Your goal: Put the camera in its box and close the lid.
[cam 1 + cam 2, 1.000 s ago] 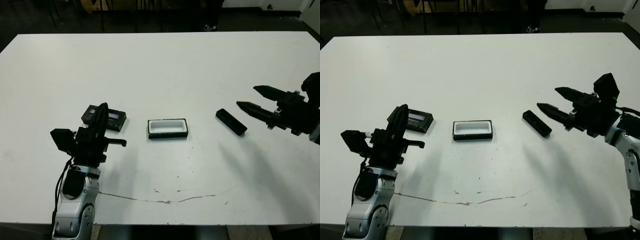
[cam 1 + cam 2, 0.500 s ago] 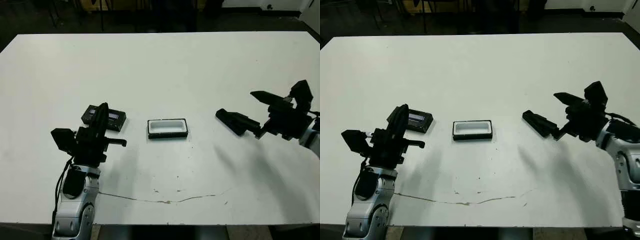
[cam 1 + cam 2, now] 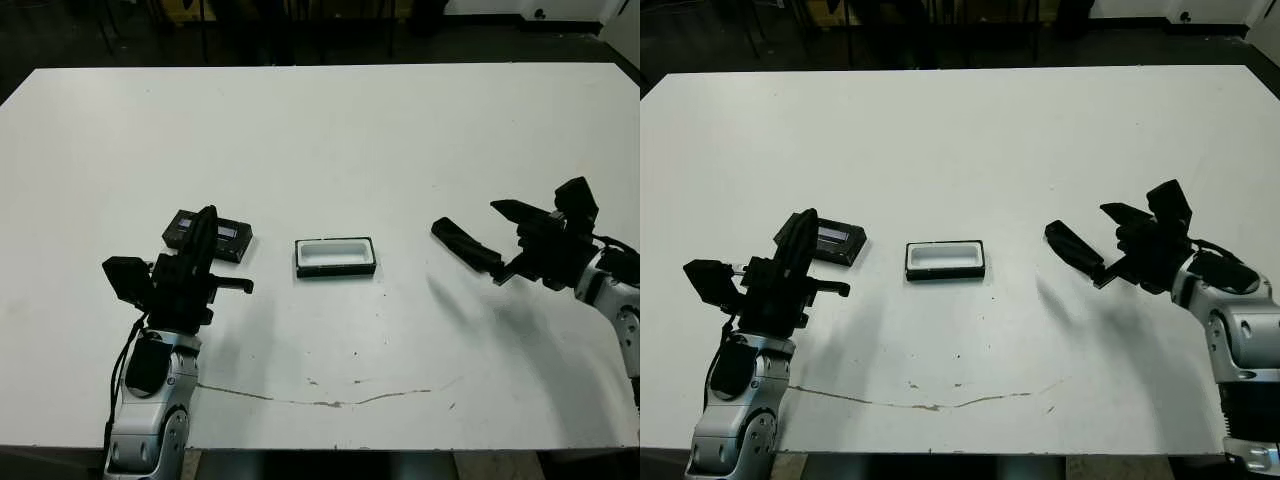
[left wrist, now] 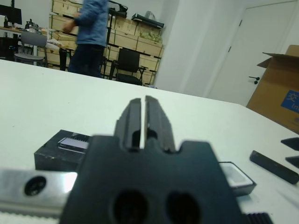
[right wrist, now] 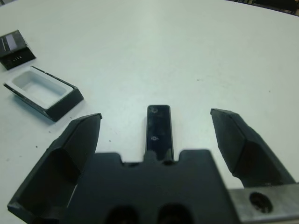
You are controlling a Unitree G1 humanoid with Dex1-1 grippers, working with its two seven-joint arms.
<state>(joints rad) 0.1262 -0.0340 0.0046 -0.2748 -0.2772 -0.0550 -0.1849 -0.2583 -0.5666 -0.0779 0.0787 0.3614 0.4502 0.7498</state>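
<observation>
- Right wrist view showed the right gripper (image 5: 159, 140) spread wide, grasping nothing, with the camera (image 5: 159, 133) lying flat on the white bench (image 3: 330, 140) between its two fingers (image 5: 77, 154).
- The camera's long axis ran straight out along the line of those fingers, so the fingers flanked its two long sides; a straight closing would, I judged, pinch it across its narrow width.
- From the head views the camera (image 3: 462, 243) lay on the right part of the bench, slanting from far-left to near-right, its near-right end under or just beside the gripper's lower finger; whether that finger touched it could not be told from there.
- The box (image 3: 336, 256) sat open near the middle of the bench, white lining up, to the left of the camera and well apart from it, with its long axis running left to right.
- The lid (image 3: 208, 235) lay further left, just beyond the left gripper (image 3: 205, 235), which was clenched shut on nothing and hovered near the lid's near edge.
- The right arm was plainly the nearer one to the camera; the left arm was nearer to the lid.
- The step in hand looked like the grasp of the camera; carrying it left to the box and turning it to match the box's axis were not yet done.
</observation>
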